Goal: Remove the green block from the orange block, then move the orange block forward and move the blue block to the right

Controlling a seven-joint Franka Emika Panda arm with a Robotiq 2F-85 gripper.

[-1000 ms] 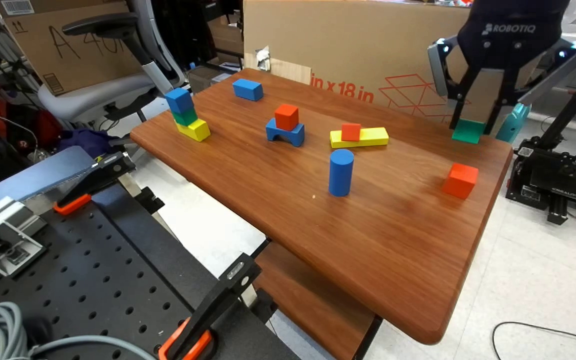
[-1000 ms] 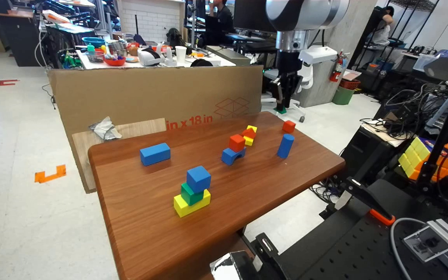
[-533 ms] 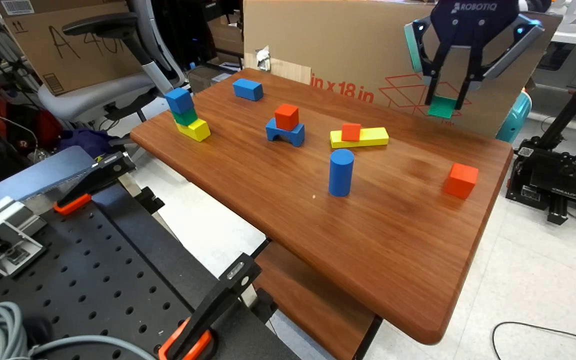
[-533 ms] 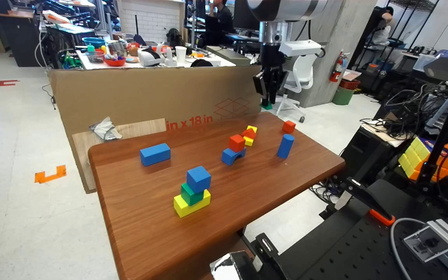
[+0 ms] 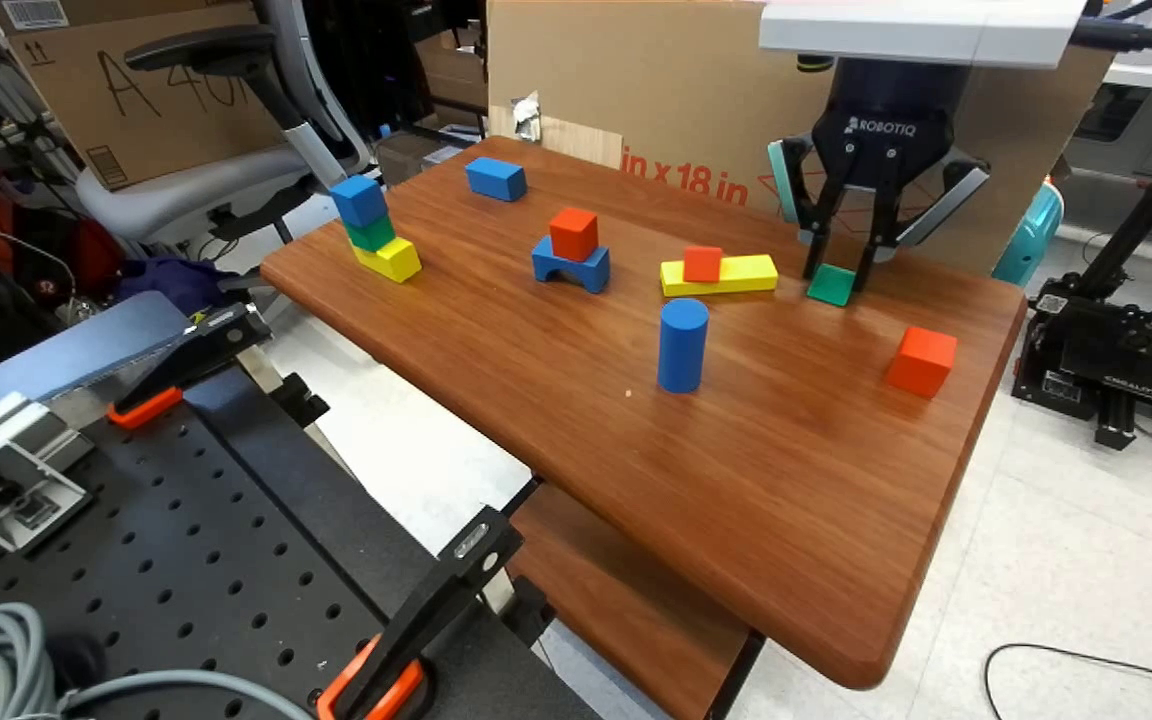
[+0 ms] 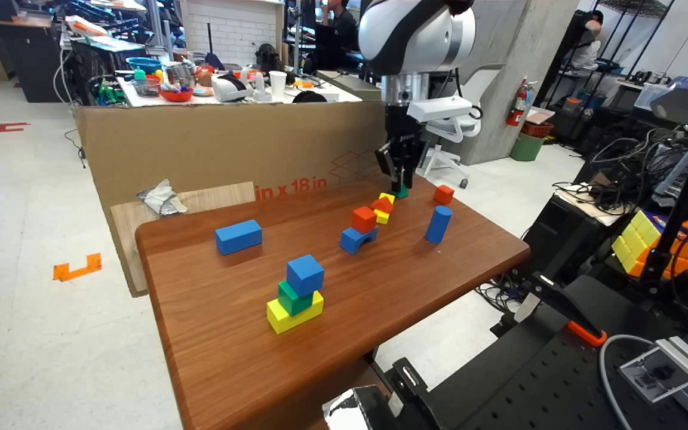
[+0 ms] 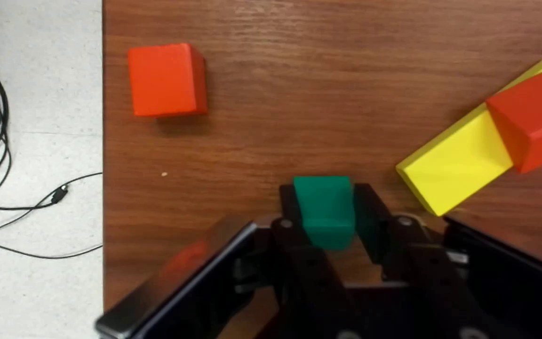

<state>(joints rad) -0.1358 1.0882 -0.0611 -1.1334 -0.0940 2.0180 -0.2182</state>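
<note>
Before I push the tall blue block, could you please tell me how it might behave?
The tall blue block may tip if pushed near its top, being taller than wide. Toppled, it would probably roll on its round side.

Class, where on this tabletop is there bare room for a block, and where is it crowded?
In an exterior view, room is widest between the tall blue block, orange block and near tabletop edge; another patch between the three-block stack and blue arch. Crowded near the yellow bar, where the fingers hold the green block.
</note>
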